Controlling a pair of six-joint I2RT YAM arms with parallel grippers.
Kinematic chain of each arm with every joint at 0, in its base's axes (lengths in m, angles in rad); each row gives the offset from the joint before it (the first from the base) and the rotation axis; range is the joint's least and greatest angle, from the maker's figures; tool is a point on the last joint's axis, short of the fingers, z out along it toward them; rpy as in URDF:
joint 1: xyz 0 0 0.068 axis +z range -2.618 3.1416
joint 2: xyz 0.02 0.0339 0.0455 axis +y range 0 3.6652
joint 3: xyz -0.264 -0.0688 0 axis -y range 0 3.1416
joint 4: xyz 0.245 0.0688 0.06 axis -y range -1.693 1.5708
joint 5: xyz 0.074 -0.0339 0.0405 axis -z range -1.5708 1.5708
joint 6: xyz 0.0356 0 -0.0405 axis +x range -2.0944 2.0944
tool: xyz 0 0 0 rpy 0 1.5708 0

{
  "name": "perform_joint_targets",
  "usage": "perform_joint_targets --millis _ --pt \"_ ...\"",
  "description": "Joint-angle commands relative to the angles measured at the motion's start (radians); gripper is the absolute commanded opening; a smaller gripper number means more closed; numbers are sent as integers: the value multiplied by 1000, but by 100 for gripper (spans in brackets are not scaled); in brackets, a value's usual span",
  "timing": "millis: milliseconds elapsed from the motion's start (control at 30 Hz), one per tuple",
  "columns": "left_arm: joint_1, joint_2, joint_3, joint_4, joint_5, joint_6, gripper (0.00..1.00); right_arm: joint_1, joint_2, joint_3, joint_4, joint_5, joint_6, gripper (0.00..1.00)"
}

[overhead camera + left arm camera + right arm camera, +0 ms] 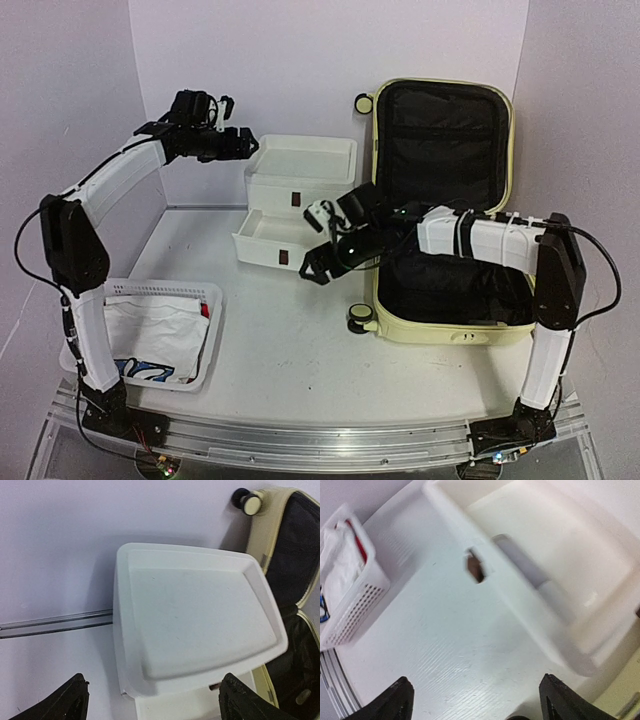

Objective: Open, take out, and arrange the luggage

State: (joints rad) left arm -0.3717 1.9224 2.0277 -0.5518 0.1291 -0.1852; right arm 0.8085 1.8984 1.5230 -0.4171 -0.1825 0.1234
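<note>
Currently the luggage (440,150) lies open just right of the drawer box (300,175), lid up against the back wall, black lining showing. The right arm hides part of the tub, so I can't tell the contents. Left pincer (245,143) hangs above the box top, fingers spread wide, holding nothing. Right pincer (315,243) hovers in front of the box by the pulled-out lower drawer (262,252), also wide and empty. My read: the drawer is next. Square the right pincer to the drawer front and push centred, low and straight. The left could steady the box top.
</note>
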Motion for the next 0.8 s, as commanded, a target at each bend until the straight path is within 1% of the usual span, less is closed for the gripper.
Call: perform_joint_targets --millis 0,100,167,200,267,333,400,467,600,667,767 --pt "28 178 244 -129 -89 9 87 66 53 61 -15 22 -115 82" --pt "29 272 360 -156 -146 20 82 81 90 90 -25 -19 -158 73" --pt "30 316 399 -155 -133 31 78 91 120 112 -25 -31 -173 68" --pt "30 336 410 -155 -132 35 75 95 138 126 -26 -26 -182 68" --pt "30 366 413 -155 -87 44 67 106 182 156 -25 15 -206 66" --pt "29 372 392 -160 -81 47 53 113 217 182 -19 86 -243 63" --pt "28 363 353 -157 -101 39 48 119 252 216 -10 159 -286 62" --pt "28 368 336 -158 -91 47 45 118 284 242 29 245 -338 65" --pt "28 350 270 -163 -79 74 38 116 360 343 84 440 -479 76" --pt "28 341 240 -165 -77 94 37 105 404 409 87 473 -528 81" --pt "28 330 207 -167 -76 130 35 76 459 501 87 485 -556 85"
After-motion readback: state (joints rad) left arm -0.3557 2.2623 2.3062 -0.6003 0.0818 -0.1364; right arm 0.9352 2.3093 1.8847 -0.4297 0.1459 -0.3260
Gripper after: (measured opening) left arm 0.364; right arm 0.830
